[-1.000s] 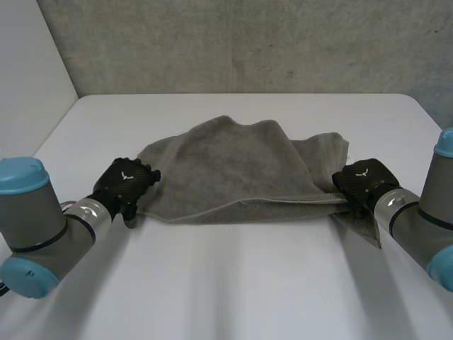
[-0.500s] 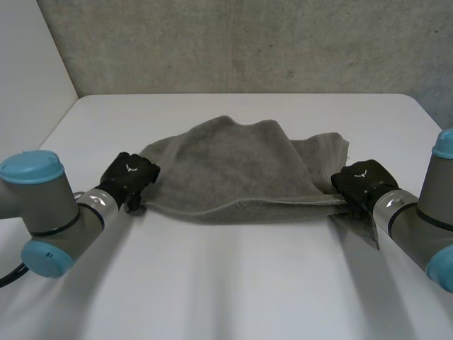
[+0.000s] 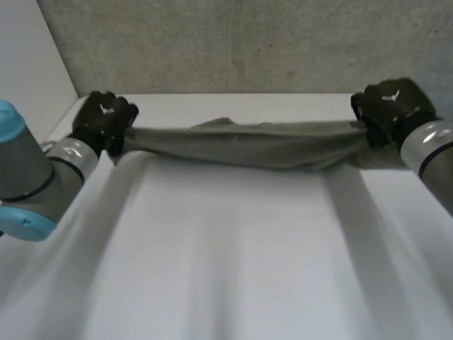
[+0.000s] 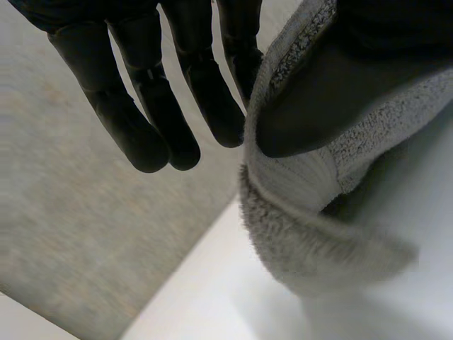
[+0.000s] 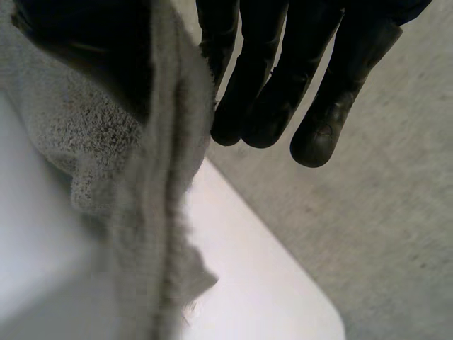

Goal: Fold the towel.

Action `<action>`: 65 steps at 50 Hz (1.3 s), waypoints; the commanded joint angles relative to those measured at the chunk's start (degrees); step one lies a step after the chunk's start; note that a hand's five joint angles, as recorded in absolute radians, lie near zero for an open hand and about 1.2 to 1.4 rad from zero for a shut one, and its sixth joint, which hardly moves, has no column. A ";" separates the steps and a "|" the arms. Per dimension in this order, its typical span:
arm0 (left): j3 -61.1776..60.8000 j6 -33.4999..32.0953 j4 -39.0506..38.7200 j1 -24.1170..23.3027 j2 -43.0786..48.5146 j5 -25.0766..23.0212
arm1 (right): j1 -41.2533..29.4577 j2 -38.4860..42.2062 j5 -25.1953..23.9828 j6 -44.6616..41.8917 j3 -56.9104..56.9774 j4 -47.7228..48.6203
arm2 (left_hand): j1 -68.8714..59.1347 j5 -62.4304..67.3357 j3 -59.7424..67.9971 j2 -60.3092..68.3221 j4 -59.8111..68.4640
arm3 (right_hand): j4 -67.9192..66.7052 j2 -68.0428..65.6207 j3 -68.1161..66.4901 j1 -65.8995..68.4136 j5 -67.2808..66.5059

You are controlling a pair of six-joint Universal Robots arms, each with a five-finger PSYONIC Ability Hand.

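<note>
The white table [image 3: 226, 269] is stretching away from the camera, and the two grey arms [image 3: 35, 177] are reaching along its sides toward the far edge. There the towel [image 3: 248, 145] is hanging as a long grey band between the two hands, pulled nearly taut and sagging a little toward the right end; whether its lowest fold is touching the table I cannot tell. The left hand [image 3: 105, 122] is gripping the towel's left end: in the left wrist view the thumb is pressing the towel [image 4: 311, 234] against the side of the hand [image 4: 205, 92], while the remaining fingers [image 4: 131, 120] are pointing out straight beside the cloth. The right hand [image 3: 388, 108] is pinching the right end likewise, the towel [image 5: 141, 184] running between thumb and fingers [image 5: 262, 99], which are extending straight. Behind everything a rough grey wall [image 3: 248, 42] is standing.
</note>
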State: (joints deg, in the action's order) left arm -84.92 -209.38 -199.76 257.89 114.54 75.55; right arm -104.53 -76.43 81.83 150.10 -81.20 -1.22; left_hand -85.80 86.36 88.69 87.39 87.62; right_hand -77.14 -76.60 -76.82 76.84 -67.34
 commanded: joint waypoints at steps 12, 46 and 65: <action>3.96 5.41 5.78 2.44 -9.89 -0.84 | 3.37 2.23 -4.84 -11.39 20.90 -21.81 | 5.80 -16.36 -8.69 -7.39 -7.62 | -2.86 -3.40 -3.18 3.16 -2.66; 25.76 18.75 -15.13 -0.46 2.00 6.63 | -7.35 14.29 4.13 -18.96 29.78 23.46 | 5.80 -16.36 -8.69 -7.39 -7.62 | -2.86 -3.40 -3.18 3.16 -2.66; -9.22 1.87 -10.91 2.09 1.56 -6.11 | -6.39 15.08 -2.72 -18.79 -0.61 3.77 | 5.80 -16.36 -8.69 -7.39 -7.62 | -2.86 -3.40 -3.18 3.16 -2.66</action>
State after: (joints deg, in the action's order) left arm -84.16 -197.94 -210.52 258.62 116.67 70.98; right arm -111.06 -61.71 79.61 130.82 -72.16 2.52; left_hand -85.81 87.59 89.01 87.66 87.83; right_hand -77.14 -77.15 -77.09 76.90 -67.96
